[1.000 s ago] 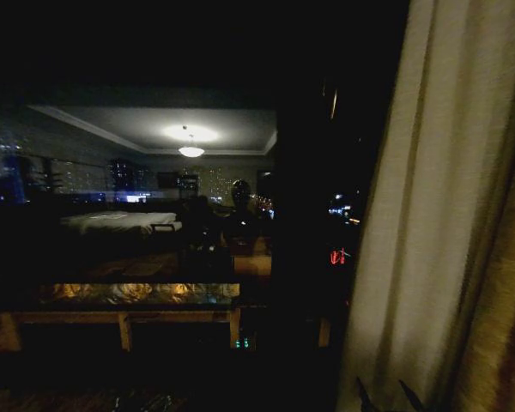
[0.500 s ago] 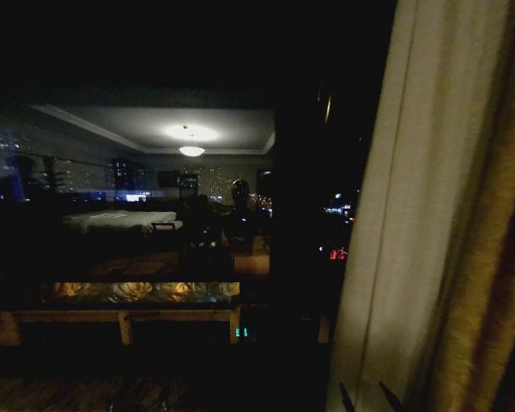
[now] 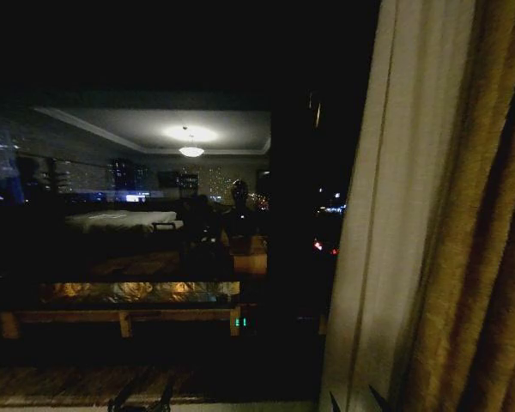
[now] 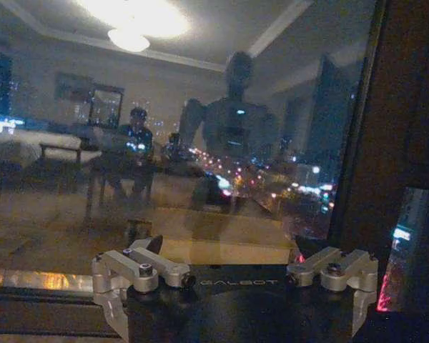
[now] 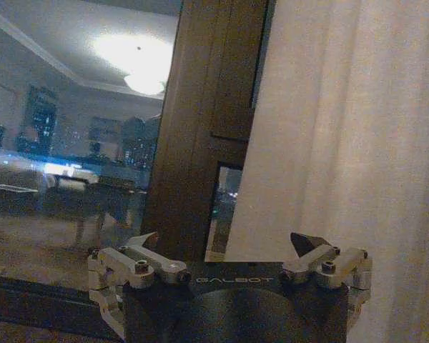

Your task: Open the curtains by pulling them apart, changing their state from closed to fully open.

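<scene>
Head view shows the sheer cream-white pleated curtain panel (image 3: 386,215) gathered at the right beside the golden-brown drape (image 3: 472,257), leaving dark window glass (image 3: 154,215) bare, while both the right end effector (image 5: 229,246) and left end effector (image 4: 232,250) hang spread, gripping nothing.

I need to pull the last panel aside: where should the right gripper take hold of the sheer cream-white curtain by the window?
Probably best on the sheer cream-white curtain at its free vertical edge, beside the dark wooden window frame. Come from the glass side: that edge hangs straight and clear, while its other side lies against the golden-brown drape. The right gripper is open, facing the edge.
</scene>
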